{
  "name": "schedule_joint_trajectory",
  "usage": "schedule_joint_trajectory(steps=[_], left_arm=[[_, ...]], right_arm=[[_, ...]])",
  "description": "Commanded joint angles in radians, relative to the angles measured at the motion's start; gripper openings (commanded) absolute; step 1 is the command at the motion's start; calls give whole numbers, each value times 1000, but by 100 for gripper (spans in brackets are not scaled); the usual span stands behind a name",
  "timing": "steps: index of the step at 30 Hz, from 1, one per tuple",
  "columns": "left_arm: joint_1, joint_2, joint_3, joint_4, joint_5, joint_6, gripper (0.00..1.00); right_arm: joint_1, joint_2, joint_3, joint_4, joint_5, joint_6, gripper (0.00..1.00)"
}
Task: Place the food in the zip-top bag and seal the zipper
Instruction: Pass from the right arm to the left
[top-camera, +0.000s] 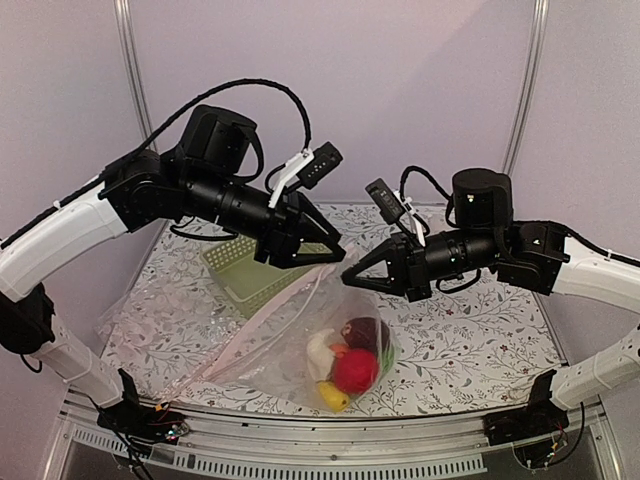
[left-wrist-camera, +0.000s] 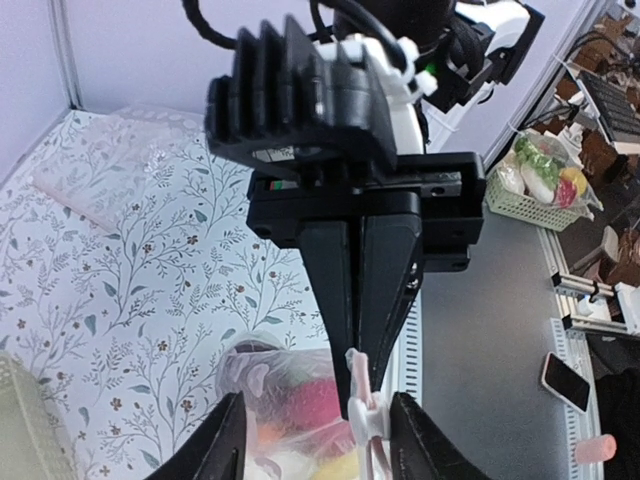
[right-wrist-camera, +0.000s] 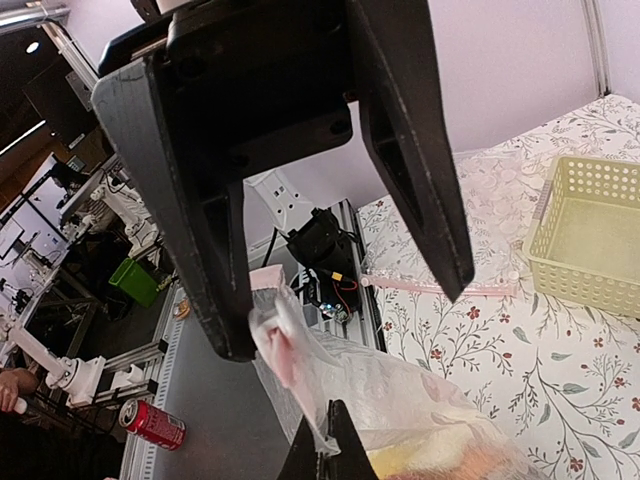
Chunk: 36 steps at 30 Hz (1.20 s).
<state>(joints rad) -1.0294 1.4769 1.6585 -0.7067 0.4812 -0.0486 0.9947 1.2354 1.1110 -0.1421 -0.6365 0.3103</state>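
Observation:
The zip-top bag hangs from my right gripper over the flowered table with its food at the bottom: a red ball, a dark maroon piece, a white piece and a yellow piece. The pink zipper runs up to the grippers. My right gripper is shut on the bag's raised mouth corner, and also shows in the left wrist view pinching the pink strip. The white slider sits just below that pinch. My left gripper is open around the slider, its right finger close to it.
The light green lattice basket stands empty behind the bag, under my left arm. The table's near rail runs just in front of the food. Off the table are a red can and another basket of toys.

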Motion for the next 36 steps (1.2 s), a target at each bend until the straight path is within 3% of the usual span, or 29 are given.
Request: schedule_joint_trajectory(steps=[1,4,9,14,19,25,31,36], left_arm=[[-6,-3,20,4,14,5,44],[-6,2,20,1,23,1,43],[-7,4,20,0,33,1,30],[-6,11,15,-4,59,-3,28],[-6,19,12,-19,80,-3,18],[-6,24,9,-23,73,-4,15],[-6,30,8,-22,42,-7,2],[-5,25,5,-35,2,-1,0]], right_arm=[[4,-7,-5,20,19,2,0],[5,-5,-3,18,24,3,0],[5,-3,-1,12,40,7,0],[4,-6,0,7,67,14,0],[4,-7,1,-1,91,16,0],[5,-3,5,-7,95,19,0],[4,-6,3,-9,115,19,0],[3,-24,-7,-8,148,27,0]])
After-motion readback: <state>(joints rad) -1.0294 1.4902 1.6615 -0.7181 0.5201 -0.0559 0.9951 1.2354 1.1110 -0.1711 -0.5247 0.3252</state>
